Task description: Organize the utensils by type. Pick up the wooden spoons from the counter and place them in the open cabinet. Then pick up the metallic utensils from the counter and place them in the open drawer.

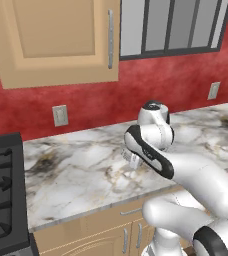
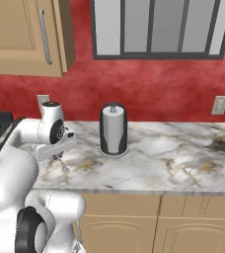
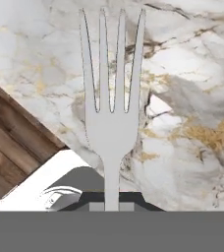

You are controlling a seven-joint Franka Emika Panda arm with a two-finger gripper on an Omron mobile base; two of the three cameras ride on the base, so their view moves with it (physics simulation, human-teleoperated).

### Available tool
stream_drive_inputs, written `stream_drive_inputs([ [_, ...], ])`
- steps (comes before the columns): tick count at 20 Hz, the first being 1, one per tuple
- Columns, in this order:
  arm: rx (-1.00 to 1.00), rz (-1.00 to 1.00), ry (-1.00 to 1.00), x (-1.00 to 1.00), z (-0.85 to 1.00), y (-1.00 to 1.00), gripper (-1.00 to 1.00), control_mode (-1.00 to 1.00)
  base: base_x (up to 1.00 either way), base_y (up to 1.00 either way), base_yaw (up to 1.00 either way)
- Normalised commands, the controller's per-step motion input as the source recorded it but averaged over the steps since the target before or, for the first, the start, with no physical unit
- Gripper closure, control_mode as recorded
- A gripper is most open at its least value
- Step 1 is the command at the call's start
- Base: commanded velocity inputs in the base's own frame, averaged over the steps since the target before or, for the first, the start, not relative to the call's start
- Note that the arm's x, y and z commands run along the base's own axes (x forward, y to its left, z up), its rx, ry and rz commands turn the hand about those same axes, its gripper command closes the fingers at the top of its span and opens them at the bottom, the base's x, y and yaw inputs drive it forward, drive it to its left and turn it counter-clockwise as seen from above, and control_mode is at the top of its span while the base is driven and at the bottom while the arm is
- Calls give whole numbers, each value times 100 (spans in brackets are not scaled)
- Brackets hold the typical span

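My gripper (image 2: 61, 159) hangs just above the marble counter (image 2: 173, 158), shut on a silver fork (image 3: 112, 123), one of the metallic utensils. In the hand view the fork's handle rises from between the fingertips at the gripper (image 3: 112, 203), with its four tines pointing away over the counter (image 3: 192, 74). From the left base camera, the gripper (image 1: 134, 161) sits mid-counter, partly behind the arm. The wooden spoons, the open cabinet and the open drawer are out of view.
A paper towel holder (image 2: 113, 129) stands on the counter just right of the hand. A black stove (image 1: 1, 190) borders the counter on the left. A closed wall cabinet (image 1: 56, 40) with a silver handle hangs above, beside a window (image 1: 171, 25). Closed base cabinets (image 2: 134, 222) run below.
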Motion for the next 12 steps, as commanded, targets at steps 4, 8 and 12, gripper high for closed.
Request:
stream_drive_inputs([
  [4, -11, 41, -11, -43, 52, 15, 100, -100, 0, 0, 0],
  [8, -12, 40, -17, -40, 49, 6, 100, -100, 0, 0, 0],
  [12, -9, 27, -12, -31, 42, 5, 100, -100, 0, 0, 0],
])
